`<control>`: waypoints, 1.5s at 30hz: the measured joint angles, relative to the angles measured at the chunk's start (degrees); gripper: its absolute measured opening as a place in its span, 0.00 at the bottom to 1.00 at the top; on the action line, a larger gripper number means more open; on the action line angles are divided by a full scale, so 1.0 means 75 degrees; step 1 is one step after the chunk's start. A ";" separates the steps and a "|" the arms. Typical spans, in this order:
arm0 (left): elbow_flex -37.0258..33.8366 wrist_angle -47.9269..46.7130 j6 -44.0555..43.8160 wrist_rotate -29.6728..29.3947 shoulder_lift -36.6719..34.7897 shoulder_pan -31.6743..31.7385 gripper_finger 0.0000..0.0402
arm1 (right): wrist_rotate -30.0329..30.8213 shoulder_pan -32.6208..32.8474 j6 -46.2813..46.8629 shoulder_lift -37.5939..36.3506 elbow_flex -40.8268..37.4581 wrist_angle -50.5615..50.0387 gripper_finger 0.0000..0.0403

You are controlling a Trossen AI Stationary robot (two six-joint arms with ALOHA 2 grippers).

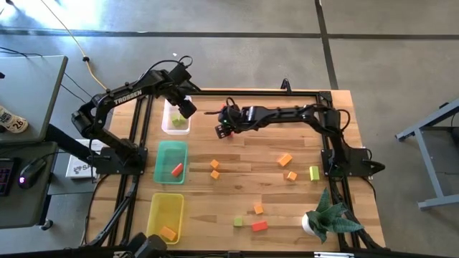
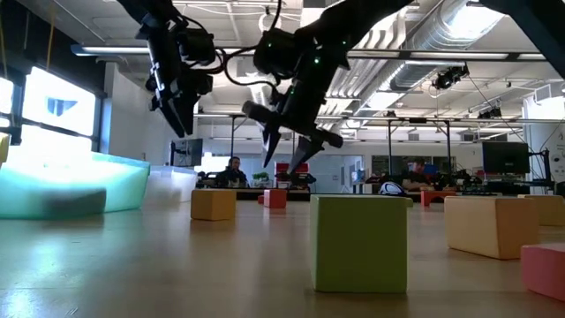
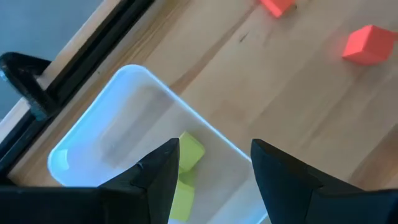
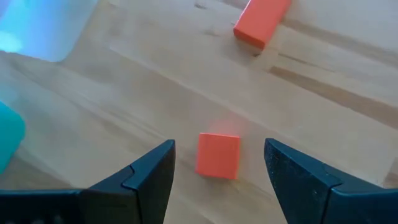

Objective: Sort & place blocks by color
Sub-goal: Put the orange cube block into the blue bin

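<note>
Mostly the blocks are unsorted and lie loose on the wooden surface (image 1: 358, 143): two small orange ones (image 1: 214, 169) near the middle, an orange pair (image 1: 288, 167) and a yellow-green bar (image 1: 314, 173) toward the right arm's base, and a cluster of yellow-green, orange and red pieces (image 1: 251, 218) at the near edge beside a potted plant (image 1: 324, 219). Sorted so far, as I judge it: two yellow-green blocks (image 3: 185, 168) in the clear tray (image 1: 167, 107), one red bar (image 1: 177, 169) in the green tray (image 1: 161, 172), one orange block (image 1: 168, 233) in the yellow tray (image 1: 154, 211). The left gripper (image 3: 208, 171) hangs over the clear tray, jaws released and holding nothing. The right gripper (image 4: 217, 165) is raised above the surface with jaws spread either side of a red-orange cube (image 4: 218, 155) lying below them, not yet grasped. Most of the work remains.
</note>
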 joint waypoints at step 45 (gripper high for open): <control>0.0000 -0.0049 0.1338 0.3176 0.0000 -0.0087 0.46 | -0.2199 0.0070 -0.1392 -0.0369 -0.0006 0.0811 0.26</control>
